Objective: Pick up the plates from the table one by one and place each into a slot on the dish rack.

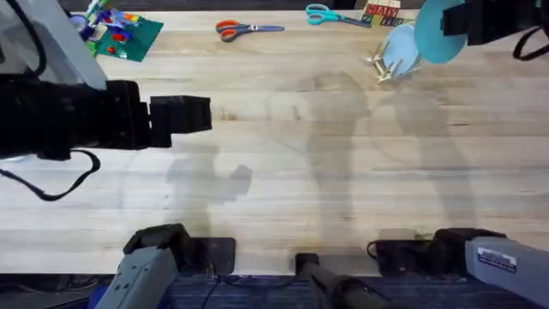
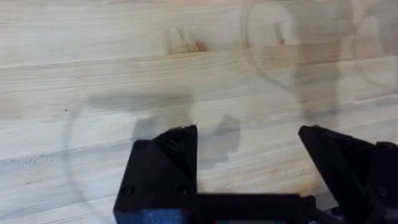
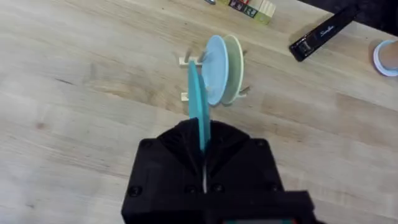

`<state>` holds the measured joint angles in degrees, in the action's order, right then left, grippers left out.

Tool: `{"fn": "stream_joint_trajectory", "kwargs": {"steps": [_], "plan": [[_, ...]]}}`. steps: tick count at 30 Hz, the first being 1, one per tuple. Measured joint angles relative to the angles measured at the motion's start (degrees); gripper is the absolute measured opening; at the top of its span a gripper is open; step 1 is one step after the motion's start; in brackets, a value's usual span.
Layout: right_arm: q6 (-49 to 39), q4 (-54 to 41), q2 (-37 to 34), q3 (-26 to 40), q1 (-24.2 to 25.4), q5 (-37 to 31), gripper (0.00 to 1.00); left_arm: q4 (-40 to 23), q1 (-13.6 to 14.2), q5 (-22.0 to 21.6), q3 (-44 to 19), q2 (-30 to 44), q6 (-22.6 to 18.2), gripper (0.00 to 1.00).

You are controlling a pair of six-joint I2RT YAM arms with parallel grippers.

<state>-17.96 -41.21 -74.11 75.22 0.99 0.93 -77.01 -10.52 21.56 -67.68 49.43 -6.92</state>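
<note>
Plates are the business here, and going from the biggest thing down: the table point(image 1: 343, 172) is a broad stretch of light planks with no plate lying flat on it anywhere in the overhead view, which suggests the picking-up part is finished. Next in size, the left gripper point(image 2: 249, 162) hangs over bare wood toward the left side of the table, its black fingers point(image 2: 168, 162) spread apart with nothing between them. The right gripper point(image 3: 202, 146) is reached out toward the far right corner, its fingers pressed together on the edge of the teal plate point(image 3: 199, 106), which it holds on edge, raised above and just beside the dish rack point(image 3: 188, 78). That small wooden rack already carries the pale blue plate point(image 3: 216, 68) standing upright between its pegs, with a cream-yellow plate point(image 3: 234, 62) upright right behind it. My reading is that one of the two plates is done and the second is in the last step: it still needs lowering into a free slot in front of the blue one and releasing. I cannot tell whether the teal plate's lower edge has touched the rack yet.
</note>
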Motion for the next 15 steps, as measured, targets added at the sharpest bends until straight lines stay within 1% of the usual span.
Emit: {"fn": "stream_joint_trajectory", "kwargs": {"steps": [4,10,15], "plan": [[0.02,0.0,0.0,0.0,0.0,0.0,0.029,0.01,0.0,0.0,0.0,0.01,-0.56,0.994],[0.13,0.0,0.0,0.0,0.0,0.0,0.029,0.0,0.0,-0.01,0.0,0.0,-2.58,0.993],[0.15,0.0,0.0,0.0,0.0,0.0,0.029,0.0,0.0,-0.02,0.0,0.0,-3.19,0.993]]}}
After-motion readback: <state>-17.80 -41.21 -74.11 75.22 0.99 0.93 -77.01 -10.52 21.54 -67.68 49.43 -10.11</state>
